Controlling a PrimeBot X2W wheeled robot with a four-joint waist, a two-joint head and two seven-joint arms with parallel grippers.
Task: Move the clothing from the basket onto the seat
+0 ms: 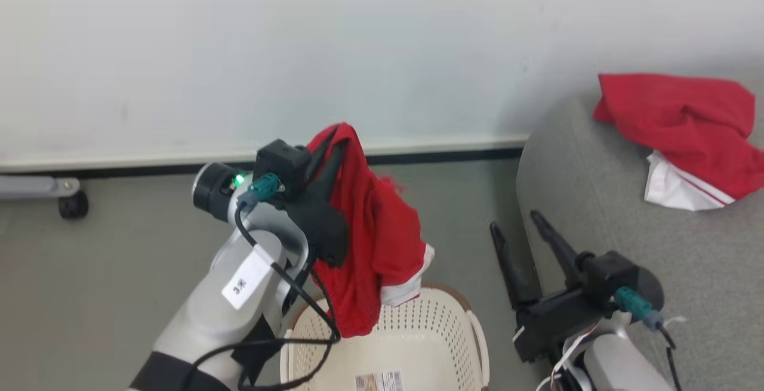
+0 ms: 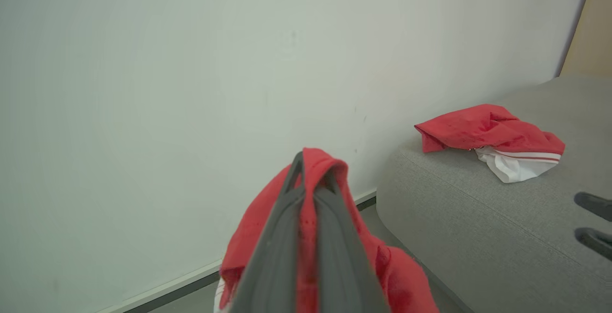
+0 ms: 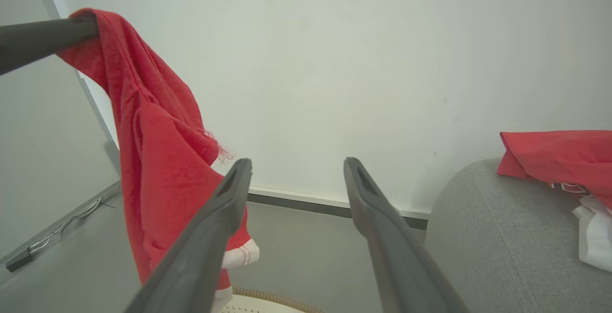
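A red garment with white trim (image 1: pixel 373 242) hangs from my left gripper (image 1: pixel 341 131), which is shut on its top fold, lifted above the cream perforated basket (image 1: pixel 441 343). In the left wrist view the two closed fingers pinch the red cloth (image 2: pixel 325 165). In the right wrist view the same garment (image 3: pixel 162 160) dangles at the left. My right gripper (image 1: pixel 518 222) stands open and empty beside the edge of the grey seat (image 1: pixel 597 200). A second red and white garment (image 1: pixel 692 134) lies crumpled on the seat; it also appears in the left wrist view (image 2: pixel 492 136).
A white wall with a dark baseboard (image 1: pixel 418 155) runs behind the grey floor. A caster wheel of a grey frame (image 1: pixel 73 205) sits at the far left. A label (image 1: pixel 379 381) lies inside the basket.
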